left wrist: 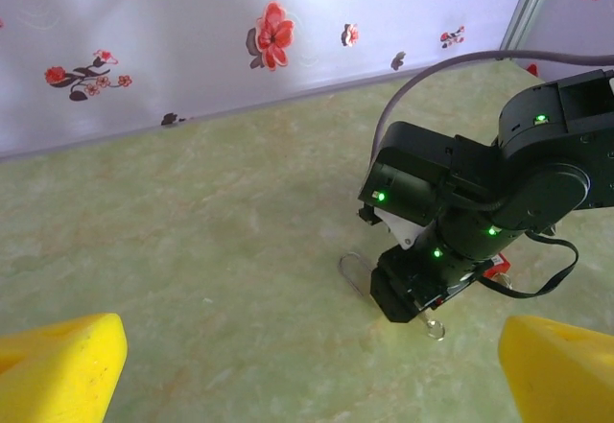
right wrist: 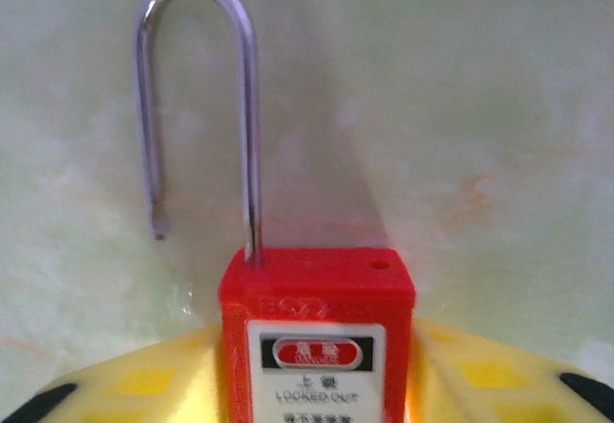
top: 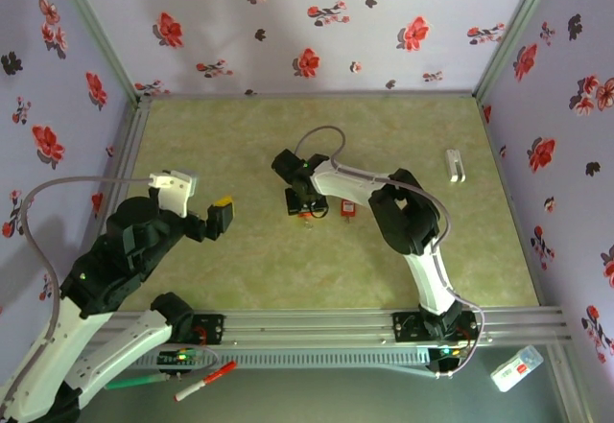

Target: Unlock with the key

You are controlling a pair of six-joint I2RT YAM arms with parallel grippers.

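Observation:
A red padlock (right wrist: pixel 318 332) with a white danger label sits between the yellow fingers (right wrist: pixel 144 385) of my right gripper (right wrist: pixel 317 385), which is opening around its body. Its steel shackle (right wrist: pixel 197 106) stands out of the body: one leg is seated, the free end hangs well away from the empty hole. In the top view the right gripper (top: pixel 305 202) is low over the middle of the table. A small red piece (top: pixel 347 209) lies just to its right, and a small metal ring (left wrist: pixel 436 330) lies under it. My left gripper (top: pixel 219 214) hovers open at the left, nothing between its yellow fingers (left wrist: pixel 58 365).
A small white object (top: pixel 455 165) lies at the back right of the green table (top: pixel 240 135). A red marker (top: pixel 204 382) and a white box (top: pixel 516 368) lie in front of the rail. Flowered walls (top: pixel 288 20) close in three sides.

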